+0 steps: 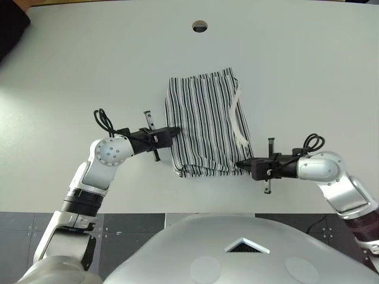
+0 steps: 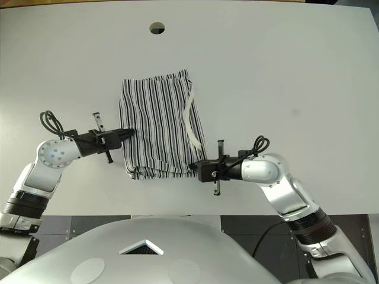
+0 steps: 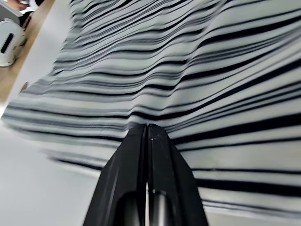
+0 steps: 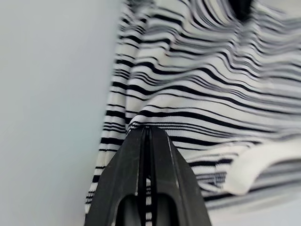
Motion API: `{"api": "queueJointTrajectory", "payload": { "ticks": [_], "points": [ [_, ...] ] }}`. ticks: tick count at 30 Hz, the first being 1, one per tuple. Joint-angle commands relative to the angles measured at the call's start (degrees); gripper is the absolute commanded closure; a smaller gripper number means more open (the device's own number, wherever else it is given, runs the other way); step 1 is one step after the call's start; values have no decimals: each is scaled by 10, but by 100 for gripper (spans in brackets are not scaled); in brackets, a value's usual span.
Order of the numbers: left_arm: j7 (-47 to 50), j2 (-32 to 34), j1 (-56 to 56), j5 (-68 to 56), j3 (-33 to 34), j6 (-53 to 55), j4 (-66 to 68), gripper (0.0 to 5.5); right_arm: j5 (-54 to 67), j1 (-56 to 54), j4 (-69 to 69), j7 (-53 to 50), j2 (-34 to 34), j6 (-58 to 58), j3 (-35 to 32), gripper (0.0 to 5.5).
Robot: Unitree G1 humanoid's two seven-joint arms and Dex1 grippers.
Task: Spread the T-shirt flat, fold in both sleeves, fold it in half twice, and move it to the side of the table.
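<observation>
1. Currently, the T-shirt [image 1: 207, 121], black-and-white striped, lies folded into a rectangle at the table [image 1: 308, 71] centre.
2. Left gripper [image 1: 177, 130]: clamped on its left edge.
3. Right gripper [image 1: 239, 164]: clamped on its near-right corner.

The T-shirt [image 1: 204, 121] at the centre of the frame is striped black and white, with a plain white neckband [image 1: 237, 118] along its right side. The table [image 1: 308, 71] is pale grey-white, with a dark round hole [image 1: 199, 26] near the top. The left gripper [image 1: 176, 130] and right gripper [image 1: 240, 164] are black.
</observation>
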Motion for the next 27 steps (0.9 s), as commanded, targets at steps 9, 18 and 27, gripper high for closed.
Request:
{"api": "queueJointTrajectory", "payload": {
  "ticks": [9, 18, 27],
  "points": [
    [22, -7, -24, 17, -9, -23, 29, 540, 6, -12, 27, -35, 58, 6, 19, 538],
    [50, 30, 24, -54, 87, -73, -49, 459, 172, -11, -46, -59, 47, 58, -164, 479],
    [19, 144, 204, -24, 156, -70, -129, 299, -46, 141, -27, -55, -93, -82, -124, 297]
  ]
}}
